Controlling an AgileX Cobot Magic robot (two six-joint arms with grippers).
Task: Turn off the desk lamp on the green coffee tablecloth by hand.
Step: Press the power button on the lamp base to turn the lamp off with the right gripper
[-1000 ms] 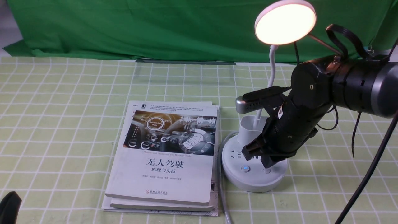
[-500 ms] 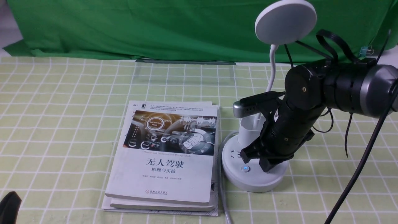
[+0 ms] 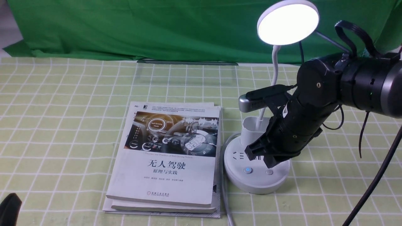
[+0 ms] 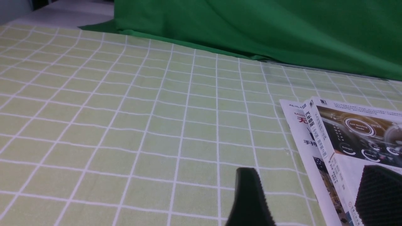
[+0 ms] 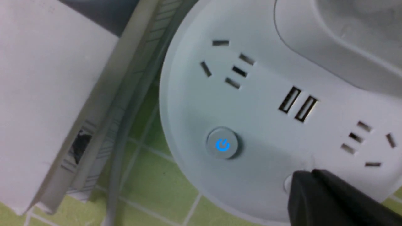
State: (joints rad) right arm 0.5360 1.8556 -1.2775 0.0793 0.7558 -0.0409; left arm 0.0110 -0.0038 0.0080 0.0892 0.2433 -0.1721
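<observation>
The white desk lamp stands on the green coffee tablecloth (image 3: 62, 110) at the right. Its round head (image 3: 287, 22) glows white. The lamp's round base (image 3: 256, 180) carries a blue-lit power button (image 3: 248, 170) and a plain button (image 3: 269, 172). My right gripper (image 3: 270, 164), the hand, is shut, its tip just above the plain button. In the right wrist view the closed tip (image 5: 303, 177) covers most of that plain button (image 5: 286, 183), beside the blue-lit button (image 5: 222, 145). My left gripper (image 4: 311, 171) is open and holds nothing, well above the cloth to the left of the books.
Stacked books (image 3: 169, 157) lie just left of the lamp base, with the lamp's grey cable (image 3: 224, 188) running between them. A dark green drape (image 3: 157, 28) hangs along the back edge. My right arm's black cable (image 3: 373, 185) slants down at the far right.
The lamp head glowed warm yellow, went dark with my right gripper lower on the base, and now glows white. The right gripper has lifted slightly. The left gripper has not moved.
</observation>
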